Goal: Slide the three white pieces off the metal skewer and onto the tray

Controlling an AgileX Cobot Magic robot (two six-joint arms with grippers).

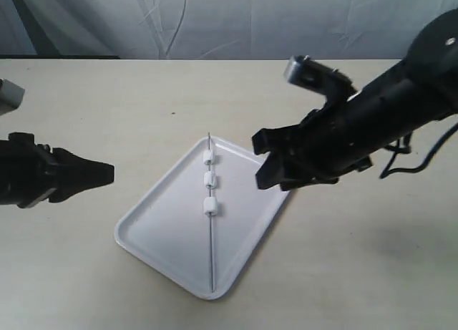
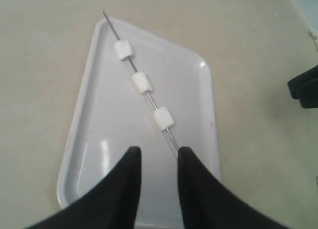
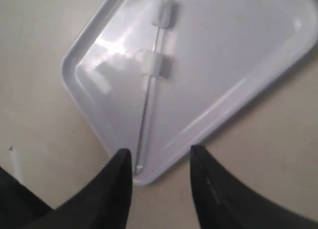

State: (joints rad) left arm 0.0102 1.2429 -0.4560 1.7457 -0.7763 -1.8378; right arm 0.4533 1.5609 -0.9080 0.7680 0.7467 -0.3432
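Note:
The white tray (image 1: 154,215) lies diagonally on the beige table. The thin metal skewer (image 1: 211,251) rests along it, its point just past the far rim. Three white pieces (image 1: 208,157) (image 1: 210,180) (image 1: 210,206) are threaded on its far half, spaced apart. My left gripper (image 1: 109,174) hovers left of the tray, open and empty. From its wrist, the pieces (image 2: 141,82) and skewer (image 2: 171,137) lie ahead of the gripper (image 2: 158,152). My right gripper (image 1: 259,162) hangs over the tray's right rim, open and empty. Its wrist view (image 3: 160,152) shows the skewer's blunt end (image 3: 144,124) and two pieces (image 3: 150,63).
A pale cloth backdrop (image 1: 229,18) closes the far side of the table. A dark cable (image 1: 418,158) loops behind the right arm. In the left wrist view, part of the right gripper (image 2: 304,87) shows beyond the tray's edge.

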